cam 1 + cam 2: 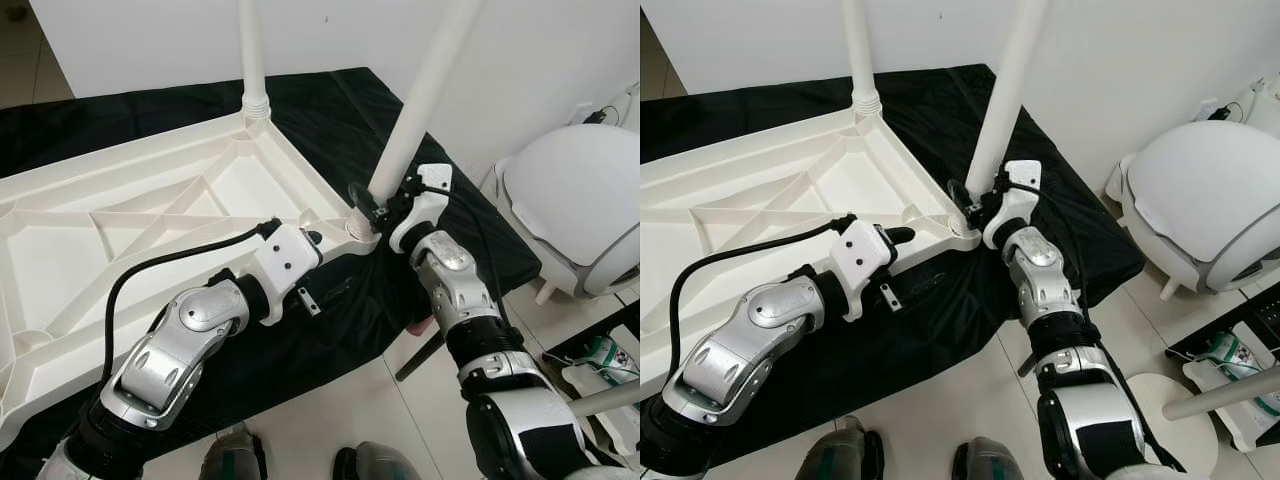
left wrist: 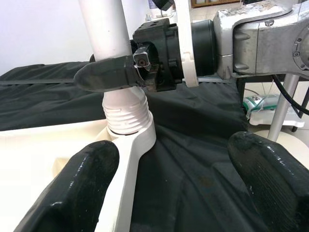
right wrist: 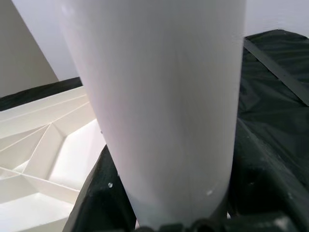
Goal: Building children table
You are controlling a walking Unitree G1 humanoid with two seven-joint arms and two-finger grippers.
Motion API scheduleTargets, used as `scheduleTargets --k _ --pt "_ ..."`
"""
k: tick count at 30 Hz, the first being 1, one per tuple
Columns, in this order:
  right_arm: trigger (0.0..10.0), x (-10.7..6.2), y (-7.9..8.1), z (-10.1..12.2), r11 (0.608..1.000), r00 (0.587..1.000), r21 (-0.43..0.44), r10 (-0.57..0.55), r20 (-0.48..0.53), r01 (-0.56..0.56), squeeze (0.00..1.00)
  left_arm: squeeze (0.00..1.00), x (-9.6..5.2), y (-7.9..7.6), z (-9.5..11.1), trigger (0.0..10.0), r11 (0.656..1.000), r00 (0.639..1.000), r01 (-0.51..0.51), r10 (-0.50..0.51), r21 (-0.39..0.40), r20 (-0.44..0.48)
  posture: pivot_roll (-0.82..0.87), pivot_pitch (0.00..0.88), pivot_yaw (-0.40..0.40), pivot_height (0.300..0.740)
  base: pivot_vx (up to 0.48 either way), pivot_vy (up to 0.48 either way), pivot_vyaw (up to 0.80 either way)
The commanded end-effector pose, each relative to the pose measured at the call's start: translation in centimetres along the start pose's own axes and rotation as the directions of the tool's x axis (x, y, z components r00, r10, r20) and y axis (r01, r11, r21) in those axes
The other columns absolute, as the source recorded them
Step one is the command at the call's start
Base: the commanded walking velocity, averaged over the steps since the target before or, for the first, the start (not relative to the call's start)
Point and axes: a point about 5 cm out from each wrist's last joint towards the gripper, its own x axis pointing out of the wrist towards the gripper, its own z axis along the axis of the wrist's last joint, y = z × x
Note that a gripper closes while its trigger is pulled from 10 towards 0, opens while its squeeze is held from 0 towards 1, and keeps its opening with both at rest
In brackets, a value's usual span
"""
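- The white tabletop [image 1: 150,215] lay upside down on a black cloth [image 1: 340,120], its ribbed underside facing up.
- One leg [image 1: 251,50] stood upright in the far corner socket and appeared already seated.
- A second leg [image 1: 425,90] leaned out of true, its lower end entering the near corner socket [image 1: 358,226] beside the edge of the cloth.
- The right gripper [image 1: 375,200] was clamped around this second leg just above the threaded collar; the right wrist view confirmed the white tube lying between its two dark fingers.
- The left gripper [image 2: 174,183] stood with fingers spread wide and empty, poised just short of the near corner with the tabletop rim between its fingers; contact with the rim could not be confirmed.
- In the left wrist view the ribbed thread [image 2: 126,116] of the leg remained exposed above the socket, so the leg was judged not fully home.
- Step in hand, by assessment: fitting the second leg into the near corner.
- Next move called for: bring the leg upright so the threads align, then turn or press it down until the thread vanishes, with the left gripper bracing the tabletop against rotation.
- Risk noted: driving the leg while tilted could cross the thread or shift the tabletop on the cloth.
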Motion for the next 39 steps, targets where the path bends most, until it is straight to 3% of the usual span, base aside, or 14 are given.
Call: scheduleTargets --k 1,11,21,25,28,30,32,39 --pt "10.0 -1.0 -1.0 -2.4 0.997 0.992 0.032 -0.067 -0.110 0.071 0.00 0.00 -0.1 -0.3 0.2 10.0 0.999 0.999 0.032 -0.032 -0.009 0.008 0.02 0.018 -0.026 0.740 0.000 0.000 0.00" --pt "10.0 0.0 -0.6 -1.8 1.000 0.987 0.014 -0.024 -0.157 0.026 0.00 0.00 -0.2 -0.4 0.2 10.0 0.999 0.999 0.035 -0.035 -0.007 0.005 0.01 0.019 -0.022 0.740 0.000 0.000 0.00" --pt "10.0 2.2 -0.8 0.7 1.000 0.984 0.015 -0.009 -0.179 0.012 0.00 0.00 -0.2 -0.3 0.3 10.0 1.000 1.000 0.024 -0.024 -0.011 0.006 0.02 0.027 -0.025 0.740 0.000 0.000 0.00" --pt "10.0 2.3 -1.0 0.9 1.000 0.984 0.013 -0.013 -0.180 0.015 0.00 0.00 -0.3 -0.2 0.3 10.0 1.000 1.000 0.022 -0.022 -0.012 0.006 0.02 0.030 -0.029 0.740 0.000 0.000 0.00" --pt "10.0 2.2 -1.0 0.9 0.998 0.985 -0.062 -0.015 -0.172 0.004 0.00 0.00 -0.3 -0.2 0.3 10.0 1.000 1.000 0.017 -0.017 -0.014 0.007 0.02 0.032 -0.030 0.740 0.000 0.000 0.00" --pt "10.0 2.2 -1.0 0.9 0.998 0.985 -0.062 -0.015 -0.172 0.004 0.00 0.00 -0.3 -0.2 0.3 10.0 1.000 1.000 0.017 -0.017 -0.014 0.007 0.02 0.032 -0.030 0.740 0.000 0.000 0.00" --pt "10.0 1.9 -0.3 0.8 0.990 0.989 -0.132 0.032 -0.143 -0.051 0.00 0.00 -0.3 -0.2 0.3 10.0 1.000 1.000 0.014 -0.014 -0.017 0.008 0.02 0.032 -0.032 0.740 0.000 0.000 0.00" --pt "10.0 1.3 1.2 0.0 0.965 0.987 -0.225 0.105 -0.121 -0.131 0.00 0.00 -0.3 -0.2 0.4 10.0 1.000 1.000 0.011 -0.011 -0.016 0.010 0.02 0.032 -0.031 0.740 0.000 0.000 0.00"
